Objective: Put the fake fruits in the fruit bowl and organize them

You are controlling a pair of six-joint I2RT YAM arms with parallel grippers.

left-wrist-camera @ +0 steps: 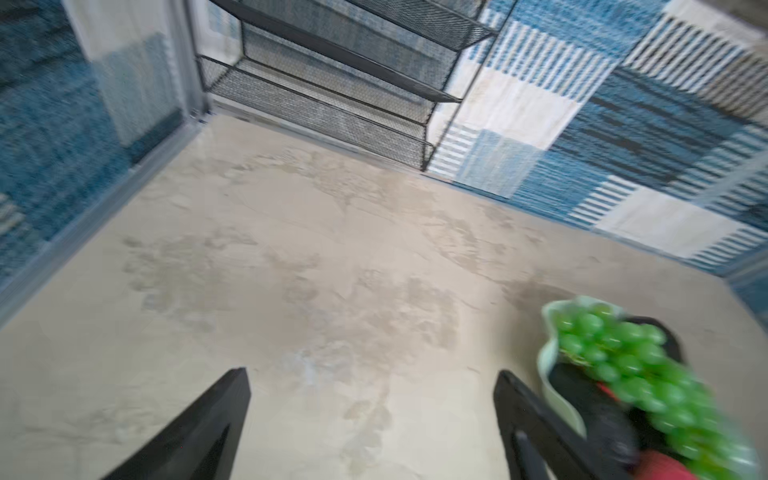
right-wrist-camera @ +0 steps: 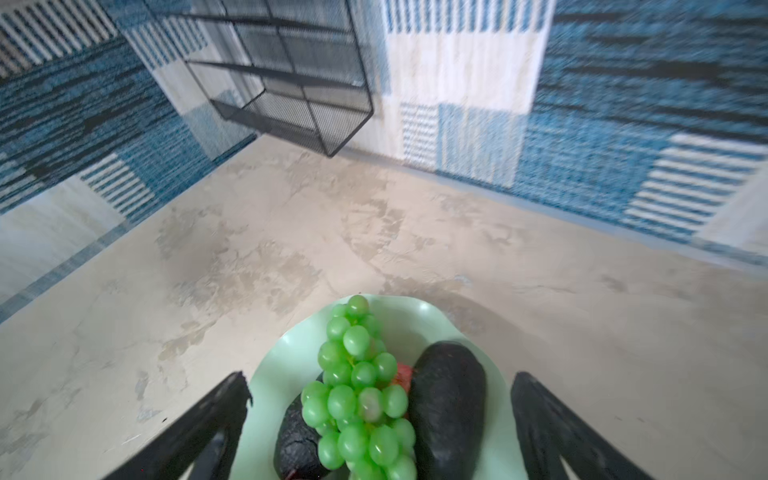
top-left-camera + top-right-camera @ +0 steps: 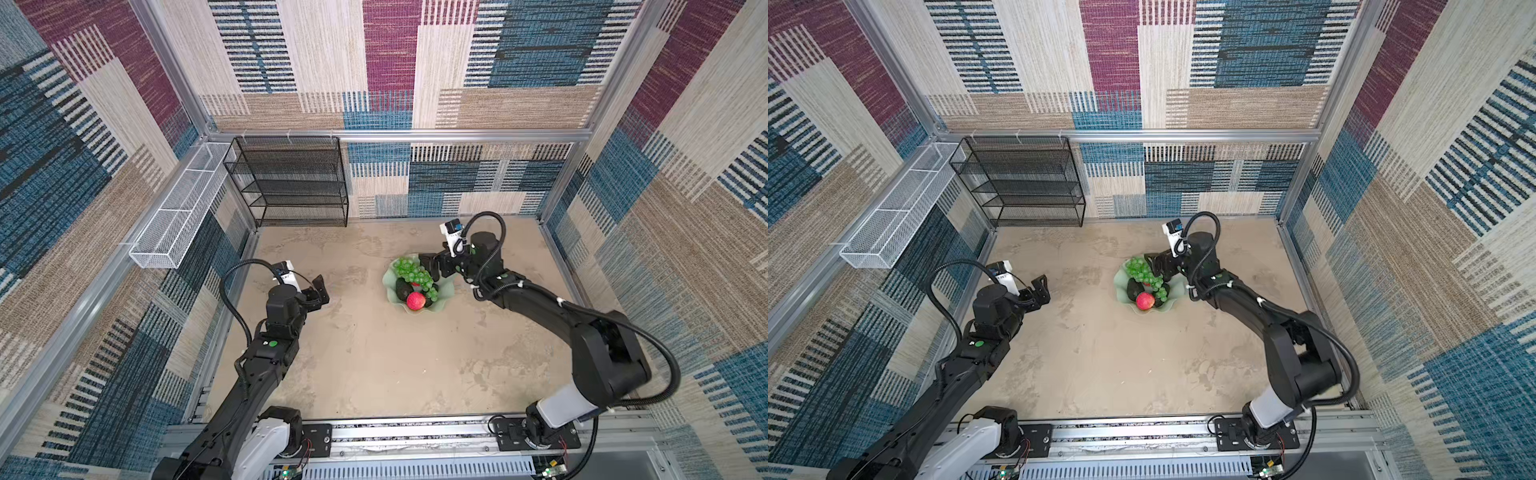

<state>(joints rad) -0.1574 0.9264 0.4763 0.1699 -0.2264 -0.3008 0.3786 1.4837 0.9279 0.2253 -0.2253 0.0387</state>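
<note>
The pale mint fruit bowl (image 3: 388, 286) (image 3: 1120, 286) stands right of the table's middle. It holds a bunch of green grapes (image 3: 413, 272) (image 3: 1144, 272), a red apple (image 3: 415, 300) (image 3: 1145, 301) and dark avocados (image 3: 402, 287). My right gripper (image 3: 428, 266) (image 2: 381, 376) hangs open over the bowl's far right rim. Its jaws are well above the grapes (image 2: 357, 399) and two avocados (image 2: 449, 407) without touching them. A sliver of red fruit (image 2: 403, 374) peeks out under the grapes. My left gripper (image 3: 322, 293) (image 1: 372, 371) is open and empty over bare table, left of the bowl (image 1: 548, 374).
A black mesh shelf rack (image 3: 291, 183) hangs on the back wall at the left. A white mesh basket (image 3: 178, 220) hangs on the left wall. The arms' mounting rail (image 3: 415, 432) runs along the front edge. Patterned walls close in three sides.
</note>
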